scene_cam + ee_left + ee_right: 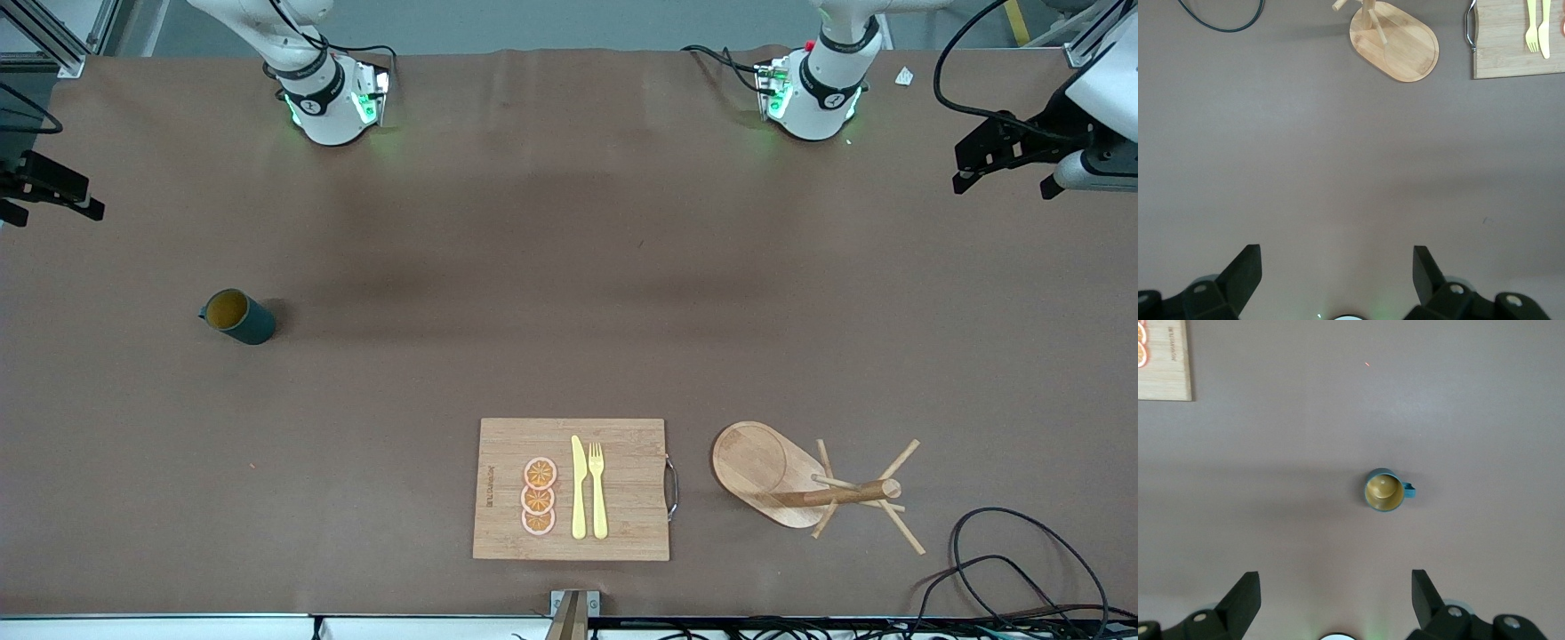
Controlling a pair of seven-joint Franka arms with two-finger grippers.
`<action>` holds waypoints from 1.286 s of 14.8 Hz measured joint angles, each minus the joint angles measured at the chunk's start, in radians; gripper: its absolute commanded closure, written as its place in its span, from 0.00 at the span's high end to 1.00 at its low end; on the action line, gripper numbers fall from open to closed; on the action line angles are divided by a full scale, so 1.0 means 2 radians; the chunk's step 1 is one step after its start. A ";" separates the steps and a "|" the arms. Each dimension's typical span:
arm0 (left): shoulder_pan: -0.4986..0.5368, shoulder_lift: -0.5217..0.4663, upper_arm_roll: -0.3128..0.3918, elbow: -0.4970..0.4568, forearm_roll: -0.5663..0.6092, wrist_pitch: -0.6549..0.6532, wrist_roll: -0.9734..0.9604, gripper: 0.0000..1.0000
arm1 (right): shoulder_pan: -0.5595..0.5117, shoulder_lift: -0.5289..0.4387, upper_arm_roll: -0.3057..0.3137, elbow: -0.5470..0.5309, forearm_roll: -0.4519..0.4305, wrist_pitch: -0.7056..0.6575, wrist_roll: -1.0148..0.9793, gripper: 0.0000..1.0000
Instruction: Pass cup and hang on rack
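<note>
The cup (238, 317) stands upright on the brown table toward the right arm's end, dark teal outside, ochre inside, its small handle pointing to that end. It also shows in the right wrist view (1384, 491). The rack (782, 480) stands toward the left arm's end, near the front camera, and shows in the left wrist view (1401, 47). My right gripper (1335, 573) is open and empty, high over bare table between its base and the cup. My left gripper (1337, 250) is open and empty, high over bare table near its base, well apart from the rack.
A bamboo cutting board (622, 462) with a metal handle lies beside the rack, nearer the table's middle. On it lie a yellow knife (579, 489), a yellow fork (597, 489) and three orange slices (539, 496). Black cables (1005, 560) lie near the rack.
</note>
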State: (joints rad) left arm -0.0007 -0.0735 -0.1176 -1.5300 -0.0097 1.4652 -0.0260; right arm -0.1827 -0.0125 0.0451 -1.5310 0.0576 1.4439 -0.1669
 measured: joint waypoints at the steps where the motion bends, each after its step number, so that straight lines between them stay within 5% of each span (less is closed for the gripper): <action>1: 0.000 0.000 0.000 0.000 0.000 0.000 0.000 1.00 | 0.000 0.001 0.000 0.000 -0.003 0.000 0.000 1.00; 6: 0.000 0.012 0.000 0.001 0.000 0.001 0.000 1.00 | -0.001 0.000 0.002 -0.022 -0.012 0.001 0.000 1.00; 19: -0.005 0.035 -0.007 0.012 0.000 0.004 -0.001 1.00 | 0.001 -0.032 0.010 -0.185 -0.004 0.144 0.000 1.00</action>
State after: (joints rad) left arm -0.0102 -0.0030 -0.1314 -1.5050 -0.0090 1.4734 -0.0273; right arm -0.1804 -0.0774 0.0660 -1.9016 0.0504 1.7317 -0.1661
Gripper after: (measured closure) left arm 0.000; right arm 0.000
